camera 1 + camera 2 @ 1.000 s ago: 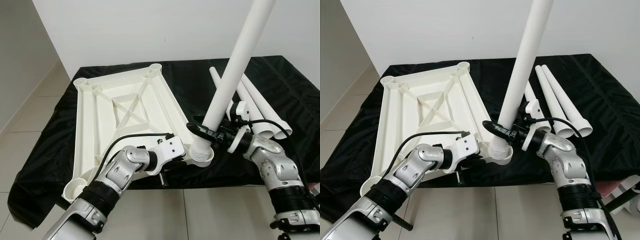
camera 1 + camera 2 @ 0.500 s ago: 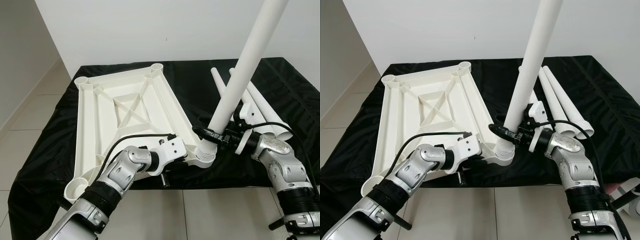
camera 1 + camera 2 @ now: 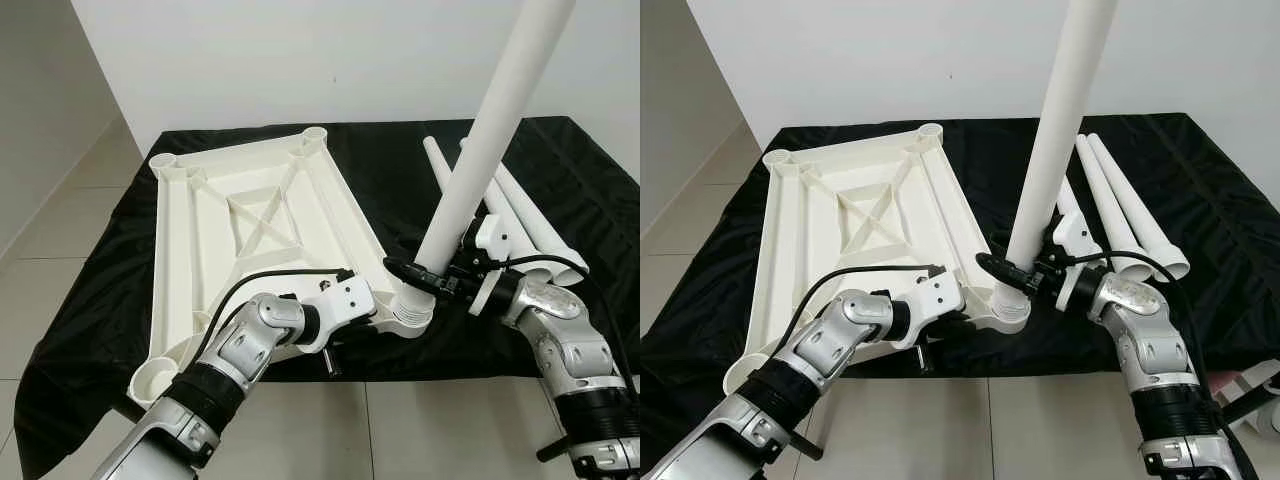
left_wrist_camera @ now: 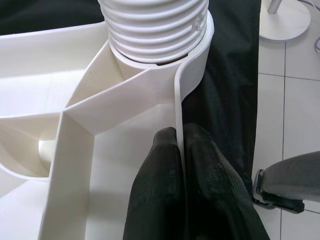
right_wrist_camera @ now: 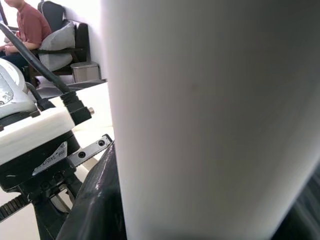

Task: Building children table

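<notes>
Pinching the near rim of the upturned tabletop (image 3: 230, 225) with my left gripper (image 4: 180, 150), fingers (image 4: 210, 170) clamped either side of the thin wall just beside the corner socket (image 3: 1002, 310). My right gripper (image 3: 440, 280) is closed around the table leg (image 3: 480, 140) low down, its ribbed end sitting in that socket, leg leaning off upright. I judge the plastic light, stiff and smooth, so the long leg levers easily; holding near the base is best. Farther back, 3 spare legs (image 3: 1120, 205) lie on the black cloth (image 3: 400, 160).
</notes>
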### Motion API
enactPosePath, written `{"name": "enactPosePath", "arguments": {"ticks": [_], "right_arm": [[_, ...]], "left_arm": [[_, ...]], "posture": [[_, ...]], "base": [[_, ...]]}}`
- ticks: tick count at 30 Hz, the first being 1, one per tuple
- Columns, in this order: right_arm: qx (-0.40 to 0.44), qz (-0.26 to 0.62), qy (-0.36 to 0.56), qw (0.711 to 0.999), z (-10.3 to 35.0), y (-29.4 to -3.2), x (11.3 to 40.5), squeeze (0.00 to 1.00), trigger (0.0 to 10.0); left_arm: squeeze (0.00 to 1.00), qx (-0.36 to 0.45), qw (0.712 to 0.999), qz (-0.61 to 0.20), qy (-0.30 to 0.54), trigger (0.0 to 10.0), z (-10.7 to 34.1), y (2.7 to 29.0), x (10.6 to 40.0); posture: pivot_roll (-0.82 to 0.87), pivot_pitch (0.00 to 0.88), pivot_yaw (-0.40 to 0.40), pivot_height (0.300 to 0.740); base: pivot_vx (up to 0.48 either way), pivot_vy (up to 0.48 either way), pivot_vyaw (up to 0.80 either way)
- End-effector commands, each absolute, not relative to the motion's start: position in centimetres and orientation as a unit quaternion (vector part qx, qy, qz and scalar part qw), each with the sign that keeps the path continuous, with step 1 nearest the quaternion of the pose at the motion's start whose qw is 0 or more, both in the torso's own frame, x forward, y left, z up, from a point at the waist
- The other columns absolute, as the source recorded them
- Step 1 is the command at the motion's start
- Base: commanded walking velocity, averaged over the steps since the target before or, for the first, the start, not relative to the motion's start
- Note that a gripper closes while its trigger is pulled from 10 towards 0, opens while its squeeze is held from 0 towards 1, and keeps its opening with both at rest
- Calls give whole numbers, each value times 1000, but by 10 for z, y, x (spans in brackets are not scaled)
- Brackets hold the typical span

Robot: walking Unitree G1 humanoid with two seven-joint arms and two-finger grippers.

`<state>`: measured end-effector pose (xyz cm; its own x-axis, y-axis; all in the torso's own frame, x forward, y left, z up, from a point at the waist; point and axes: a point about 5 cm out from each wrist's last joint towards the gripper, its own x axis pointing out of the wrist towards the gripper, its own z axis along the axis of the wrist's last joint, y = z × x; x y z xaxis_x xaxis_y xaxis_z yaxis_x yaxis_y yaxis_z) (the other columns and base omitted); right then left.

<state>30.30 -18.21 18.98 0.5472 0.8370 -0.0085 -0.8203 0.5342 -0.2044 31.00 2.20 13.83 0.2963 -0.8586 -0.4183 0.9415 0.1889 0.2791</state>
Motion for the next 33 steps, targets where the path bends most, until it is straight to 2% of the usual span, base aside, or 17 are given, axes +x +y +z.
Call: {"name": "enactPosePath", "arguments": {"ticks": [1, 12, 15, 16, 21, 33], "right_arm": [[-83, 474, 64, 874, 140, -183, 291, 0, 10000], [-58, 465, 47, 882, 138, -171, 288, 0, 10000], [-48, 447, 30, 893, 142, -170, 292, 0, 10000], [-32, 425, 12, 904, 148, -171, 297, 0, 10000], [-25, 407, -5, 913, 156, -171, 302, 0, 10000], [-72, 401, -2, 913, 172, -166, 310, 0, 10000]], "left_arm": [[0, 255, 814, -519, 61, 10000, 151, 37, 325], [0, 257, 813, -519, 62, 10000, 151, 38, 326], [0, 258, 812, -520, 61, 10000, 152, 38, 325], [0, 257, 813, -519, 60, 10000, 152, 39, 324], [0, 257, 813, -519, 60, 10000, 153, 40, 323], [0, 256, 816, -515, 63, 10000, 152, 43, 322]], "posture": [[-138, 93, 92, 740], [-137, 92, 95, 740], [-133, 100, 98, 740], [-129, 107, 96, 740], [-125, 113, 93, 740], [-116, 129, 94, 740]], "base": [[0, 0, 0], [0, 0, 0], [0, 0, 0], [0, 0, 0], [0, 0, 0], [0, 0, 0]]}}
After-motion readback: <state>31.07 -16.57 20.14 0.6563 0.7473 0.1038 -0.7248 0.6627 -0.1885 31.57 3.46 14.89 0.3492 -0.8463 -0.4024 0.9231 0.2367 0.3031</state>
